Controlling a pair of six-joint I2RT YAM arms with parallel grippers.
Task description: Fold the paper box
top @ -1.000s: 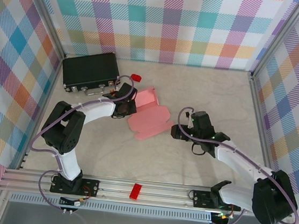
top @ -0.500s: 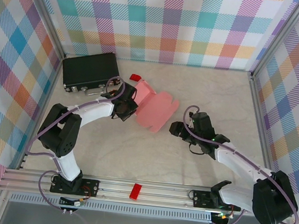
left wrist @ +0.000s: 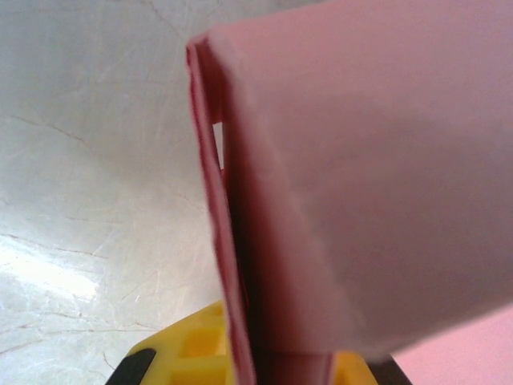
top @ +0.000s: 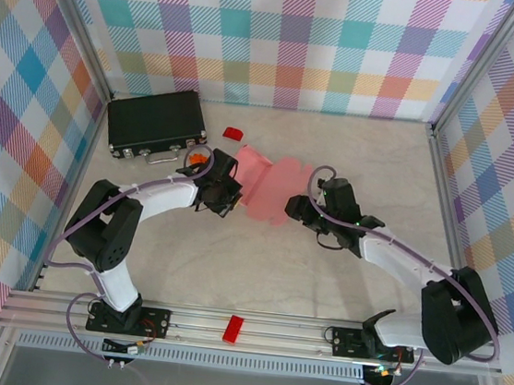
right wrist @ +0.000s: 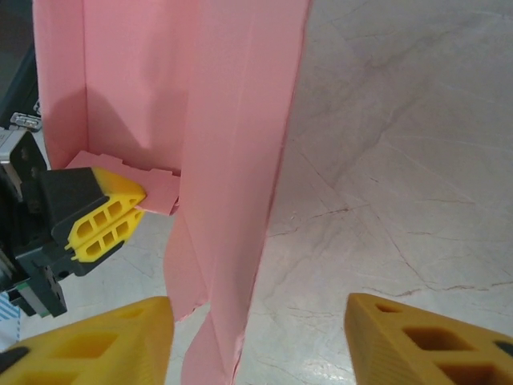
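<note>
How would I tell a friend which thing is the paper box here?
Find the black case in the far left corner of the table. To its right, mid-table, is the paper box, the left tool shut on its edge. It is pale pink thin card, partly folded, much bigger and paler than the red block by the case.

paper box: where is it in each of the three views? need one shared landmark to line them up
Top external: paper box mid-table, between the two arms' tips, right of the black case.
Left wrist: paper box across centre and right, its folded edge rising from the bottom.
Right wrist: paper box from top left down to bottom centre.
Shared landmark: left gripper shut on the box's left side; its yellow pads show in both wrist views.
</note>
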